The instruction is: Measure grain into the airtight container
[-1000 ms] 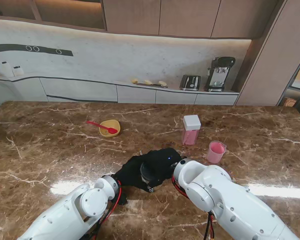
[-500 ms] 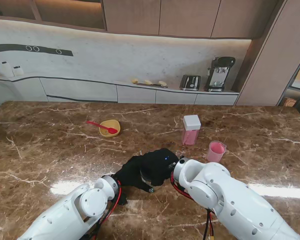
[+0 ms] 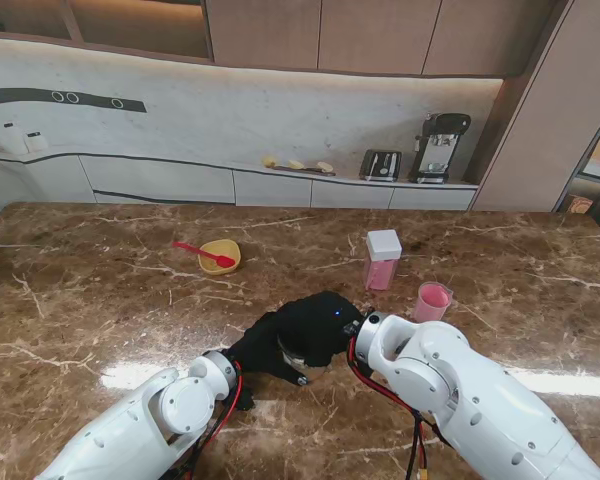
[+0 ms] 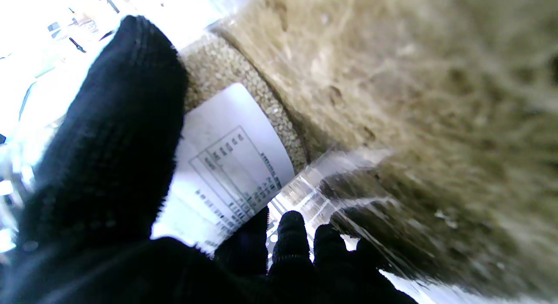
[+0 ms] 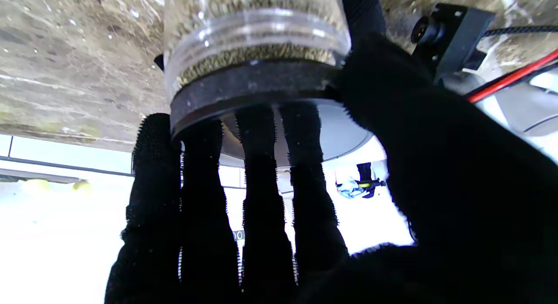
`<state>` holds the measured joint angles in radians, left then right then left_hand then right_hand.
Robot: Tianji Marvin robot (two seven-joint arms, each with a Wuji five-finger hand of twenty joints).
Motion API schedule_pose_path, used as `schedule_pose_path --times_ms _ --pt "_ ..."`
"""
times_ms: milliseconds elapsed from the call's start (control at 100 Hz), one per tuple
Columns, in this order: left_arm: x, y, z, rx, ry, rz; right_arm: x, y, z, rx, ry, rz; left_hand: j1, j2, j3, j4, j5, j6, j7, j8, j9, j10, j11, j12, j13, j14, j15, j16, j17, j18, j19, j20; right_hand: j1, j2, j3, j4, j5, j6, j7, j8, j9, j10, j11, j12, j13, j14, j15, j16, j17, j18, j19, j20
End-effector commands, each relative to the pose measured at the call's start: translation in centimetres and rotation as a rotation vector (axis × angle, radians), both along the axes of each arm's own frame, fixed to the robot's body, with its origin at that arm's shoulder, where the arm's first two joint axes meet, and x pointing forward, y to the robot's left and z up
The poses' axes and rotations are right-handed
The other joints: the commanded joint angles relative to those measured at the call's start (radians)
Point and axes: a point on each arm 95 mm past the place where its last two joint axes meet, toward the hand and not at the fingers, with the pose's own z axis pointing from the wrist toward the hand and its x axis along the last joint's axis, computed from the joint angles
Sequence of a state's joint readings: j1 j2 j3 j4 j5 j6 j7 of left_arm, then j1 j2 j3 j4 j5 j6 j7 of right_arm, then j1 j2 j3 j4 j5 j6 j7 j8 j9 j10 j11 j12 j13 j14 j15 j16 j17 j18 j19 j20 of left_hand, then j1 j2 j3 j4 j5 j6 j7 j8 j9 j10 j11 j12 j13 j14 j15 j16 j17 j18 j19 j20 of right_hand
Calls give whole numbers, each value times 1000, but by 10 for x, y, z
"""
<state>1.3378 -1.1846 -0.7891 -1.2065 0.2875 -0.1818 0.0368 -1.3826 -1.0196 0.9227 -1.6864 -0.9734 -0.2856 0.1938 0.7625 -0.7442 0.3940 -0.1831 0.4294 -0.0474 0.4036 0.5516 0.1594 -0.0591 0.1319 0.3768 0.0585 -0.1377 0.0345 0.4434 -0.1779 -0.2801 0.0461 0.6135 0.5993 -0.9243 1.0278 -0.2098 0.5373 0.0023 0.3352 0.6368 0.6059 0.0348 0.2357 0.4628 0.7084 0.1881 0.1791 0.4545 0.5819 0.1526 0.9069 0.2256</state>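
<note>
Since the earlier frame, the right hand shifted slightly toward frame top, fingers clamped over the grain jar's black lid. Left hand gripped the jar body at lower centre. The pink airtight container stood right of centre.

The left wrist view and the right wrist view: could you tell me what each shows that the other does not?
Only the left wrist view shows the white printed label on the grain jar, beside the left hand. Only the right wrist view shows the jar's black lid, with the right hand closed around it. Both show the clear jar full of grain.
</note>
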Motion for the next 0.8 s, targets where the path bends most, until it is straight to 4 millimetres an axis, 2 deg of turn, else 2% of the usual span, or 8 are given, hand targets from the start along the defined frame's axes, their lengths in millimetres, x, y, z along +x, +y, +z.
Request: schedule_pose_path --times_ms 0,40,60,90,330,400,570,790 --pt "-15 11 -27 50 71 5 -2 0 -1 7 12 -7 182 394 342 45 174 -199 260 111 6 -24 0 -6 50 174 70 26 87 437 196 75 192 140 367 99 26 -6 47 -5 44 -61 112 21 58 -217 129 -17 9 -183 24 28" --pt "-15 11 -27 51 71 5 -2 -1 1 12 7 -12 181 393 342 45 174 -200 260 111 6 -25 0 -6 50 173 70 26 87 437 196 75 186 142 353 100 24 -5 47 -6 46 -61 113 21 59 -217 130 -17 9 -183 20 37" --pt "-15 11 -27 51 72 4 -2 -2 2 13 3 -14 181 393 343 46 174 -199 260 111 6 -23 0 -6 50 175 70 26 88 438 196 75 181 145 338 110 24 -4 49 -9 46 -61 112 20 57 -218 132 -16 12 -183 1 78" --pt "-15 11 -27 52 72 4 -3 -3 3 17 -2 -20 180 393 343 46 173 -199 259 111 6 -24 0 -6 50 175 70 26 88 438 196 75 177 146 332 111 24 -5 50 -10 45 -59 112 20 56 -218 132 -16 12 -183 -5 91" --pt "-15 13 -26 53 69 5 -16 -24 28 6 -44 -131 168 392 345 48 160 -197 245 103 9 -20 5 -5 51 177 70 26 88 439 196 76 138 152 312 104 15 4 42 -13 36 -54 103 18 42 -212 131 -15 0 -178 -12 100" --pt "-15 13 -26 54 68 4 -21 -36 29 -13 -52 -183 160 394 344 50 152 -194 233 95 9 -19 6 -5 51 177 70 26 87 439 196 76 95 153 286 102 9 10 37 -14 31 -51 97 17 37 -211 131 -14 -5 -176 -15 104" --pt "-15 15 -26 55 68 3 -38 -64 21 -57 -50 -314 142 389 347 57 143 -190 216 82 9 -17 8 -6 50 177 70 25 87 440 196 75 40 153 250 103 4 18 27 -14 28 -45 90 17 30 -204 133 -12 -15 -174 -20 111" --pt "-15 16 -26 54 63 4 -56 -86 -8 -122 -4 -428 123 393 353 67 122 -187 201 72 10 -16 10 -8 51 178 70 24 87 441 195 74 34 156 242 108 4 19 22 -12 26 -44 86 21 26 -205 136 -9 -16 -176 -24 118"
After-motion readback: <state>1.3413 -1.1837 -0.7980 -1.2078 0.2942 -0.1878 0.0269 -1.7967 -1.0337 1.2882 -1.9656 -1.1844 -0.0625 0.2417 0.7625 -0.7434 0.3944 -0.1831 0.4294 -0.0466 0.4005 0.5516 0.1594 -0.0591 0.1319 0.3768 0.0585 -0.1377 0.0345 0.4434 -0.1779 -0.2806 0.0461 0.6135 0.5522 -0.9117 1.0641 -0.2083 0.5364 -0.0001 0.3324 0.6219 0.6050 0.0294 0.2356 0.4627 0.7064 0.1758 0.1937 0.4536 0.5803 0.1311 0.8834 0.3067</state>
